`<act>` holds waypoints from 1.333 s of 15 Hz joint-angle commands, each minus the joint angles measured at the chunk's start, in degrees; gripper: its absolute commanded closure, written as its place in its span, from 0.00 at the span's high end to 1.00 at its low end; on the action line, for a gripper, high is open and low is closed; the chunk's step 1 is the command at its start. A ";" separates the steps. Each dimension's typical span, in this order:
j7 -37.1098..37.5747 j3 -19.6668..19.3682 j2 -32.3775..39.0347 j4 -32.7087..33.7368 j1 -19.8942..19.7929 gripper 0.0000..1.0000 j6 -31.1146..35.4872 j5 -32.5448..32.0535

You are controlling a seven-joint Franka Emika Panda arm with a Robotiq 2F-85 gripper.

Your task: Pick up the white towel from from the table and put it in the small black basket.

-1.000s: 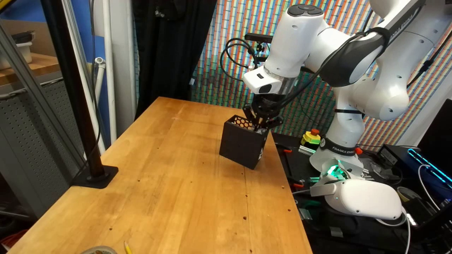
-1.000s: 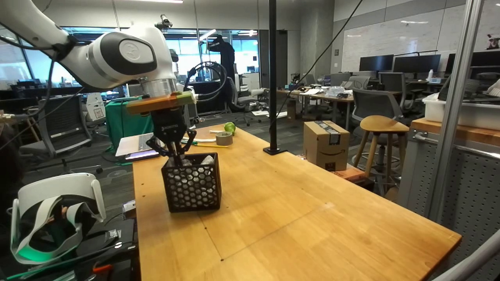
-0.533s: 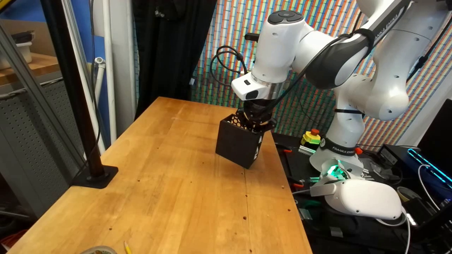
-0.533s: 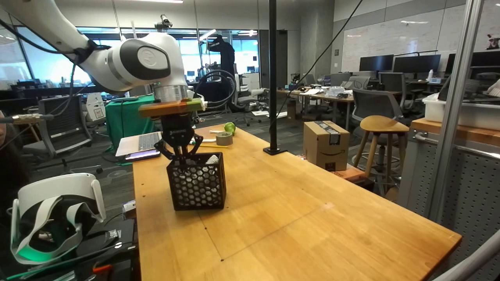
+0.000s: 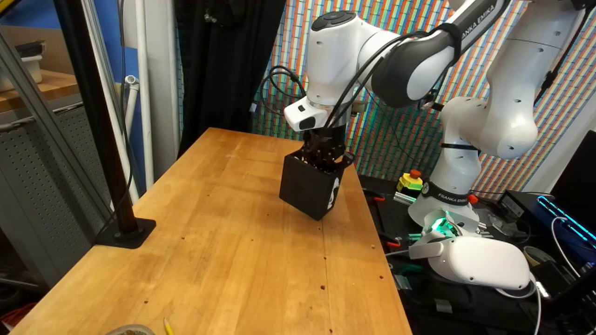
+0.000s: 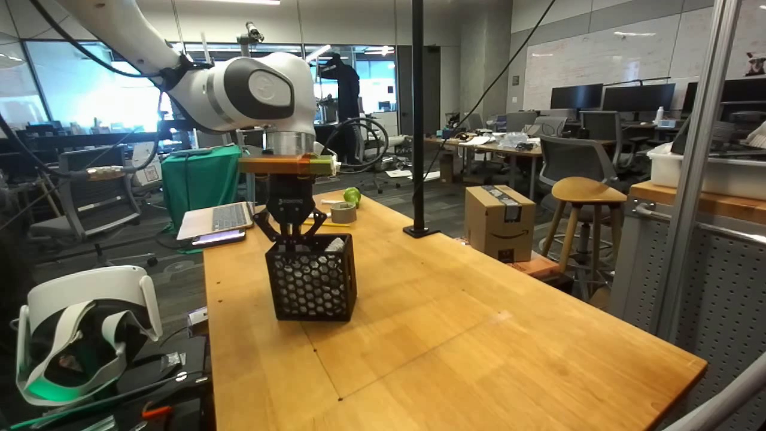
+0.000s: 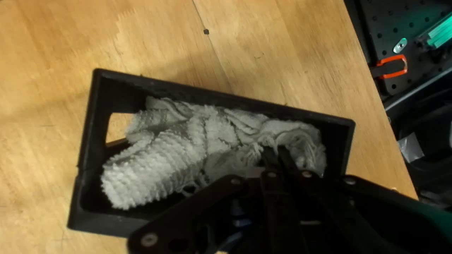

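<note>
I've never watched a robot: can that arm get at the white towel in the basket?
Seemingly yes: the small black basket has an open top, and the end effector reaches through it to the white towel.

Found tabletop (image 5: 251,265) brightly and fairly evenly lit in both exterior views, with a pale sheen across it. Noted windows (image 6: 90,93) blown out at the rear, with heavy glare, and ceiling strip light (image 6: 254,2) cut by the top edge. Observed green glow at headset (image 5: 484,263); likewise curtain (image 5: 219,79) sunk to near-black, with barely readable folds. In wrist view, found claw (image 7: 276,151) dark and blurred in the near foreground, small black basket (image 7: 212,96) deeply shadowed inside, and white towel (image 7: 152,165) greyed but with legible texture.
</note>
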 commanded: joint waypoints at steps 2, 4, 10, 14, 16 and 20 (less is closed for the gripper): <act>-3.49 -0.86 3.54 5.07 -2.40 0.05 -1.79 5.04; -4.01 -1.18 3.79 5.61 -3.44 0.05 -1.93 5.63; -4.94 -2.28 2.20 5.72 -5.66 0.05 -2.15 7.16; -4.54 -2.74 1.21 4.94 -6.40 0.05 -1.40 7.11; -3.99 -2.82 1.18 4.52 -6.58 0.05 -0.79 6.72; -2.81 -2.55 1.60 3.99 -6.48 0.05 0.49 6.24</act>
